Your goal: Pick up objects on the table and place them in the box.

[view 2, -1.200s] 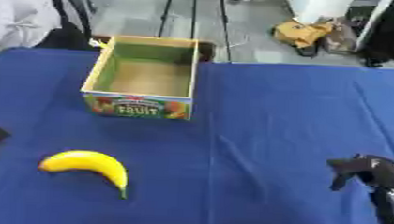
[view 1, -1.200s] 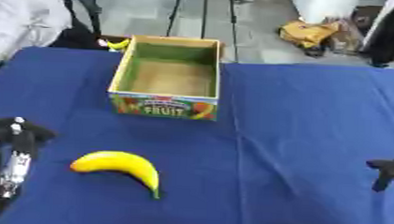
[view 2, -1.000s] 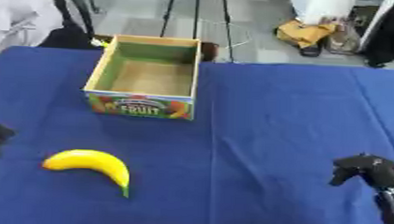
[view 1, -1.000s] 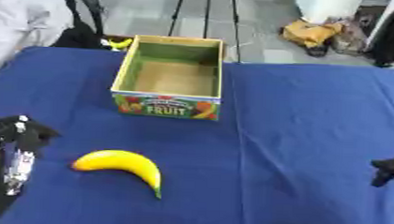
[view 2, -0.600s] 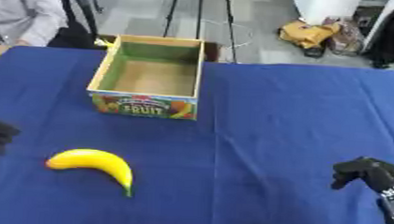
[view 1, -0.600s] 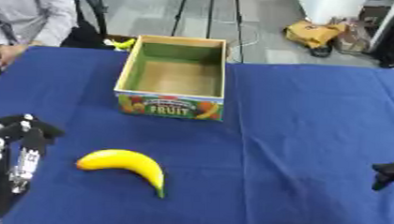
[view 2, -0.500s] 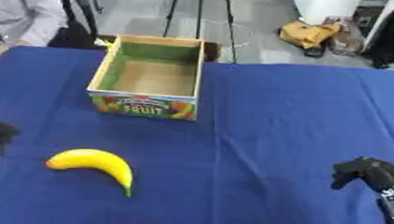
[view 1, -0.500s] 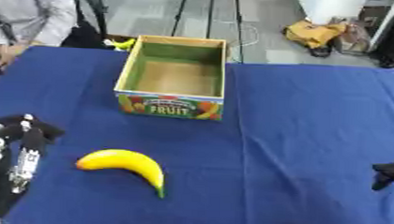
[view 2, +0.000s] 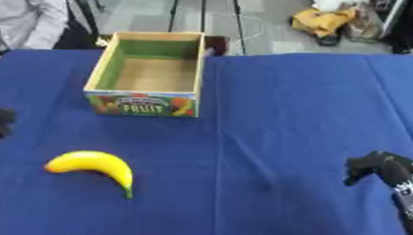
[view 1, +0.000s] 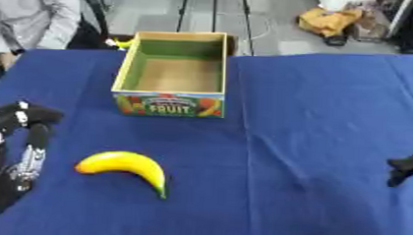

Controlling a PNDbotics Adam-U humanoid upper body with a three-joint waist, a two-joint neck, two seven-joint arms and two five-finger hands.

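Blue table (view 1: 313, 108): left robot hand (view 1: 19, 147) and right robot hand (view 2: 389, 177) rest curled, empty, flanking banana (view 1: 126, 166)

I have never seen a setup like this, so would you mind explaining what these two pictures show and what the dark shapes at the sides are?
Both pictures come from one stereo camera in a humanoid robot's head, looking down at its work: the left eye and the right eye, so they are nearly the same. The dark shapes are its own hands. The left robot hand shows at the left edge, the right robot hand at the lower right, and both hold nothing. Their fingers look curled. On the blue cloth-covered table lie a curved yellow banana and, farther back, an open cardboard box with green inner walls and the word FRUIT on its front. The box looks empty. The banana lies close to the left robot hand, but apart from it.
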